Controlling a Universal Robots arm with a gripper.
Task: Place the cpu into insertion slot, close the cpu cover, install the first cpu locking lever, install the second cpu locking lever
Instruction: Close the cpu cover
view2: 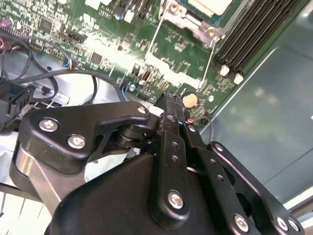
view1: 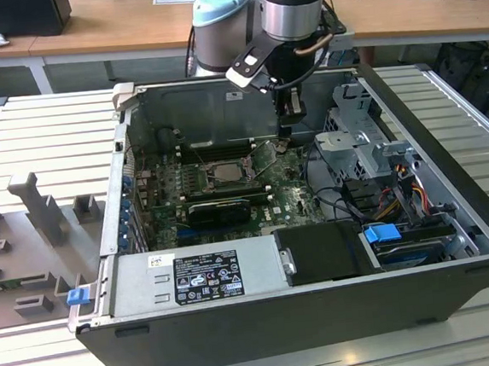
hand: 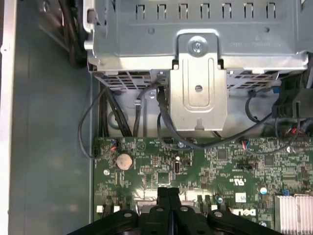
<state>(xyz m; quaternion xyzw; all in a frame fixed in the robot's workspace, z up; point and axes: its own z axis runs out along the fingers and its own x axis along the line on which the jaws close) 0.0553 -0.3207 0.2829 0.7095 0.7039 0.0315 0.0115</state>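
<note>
The exterior view looks steeply down on the whole open computer case [view1: 325,321] from beside its power supply [view1: 193,277]. Both wrist views ride close above the motherboard [hand: 205,161], looking past the gripper [hand: 168,192], sharing the coin cell [view2: 190,100] area.

**Layout Around the Socket**

The square, dark-rimmed insertion slot [view1: 219,175] is seated on the green circuit-board motherboard [view1: 284,198] inside the black metal computer case [view1: 324,313]. On the exterior view's right of the slot the black gripper [view1: 285,142] is hung, with the grey metal drive cage [view1: 363,143] further right. The grey box-shaped power supply [view1: 193,277] is laid nearer the camera.
</note>
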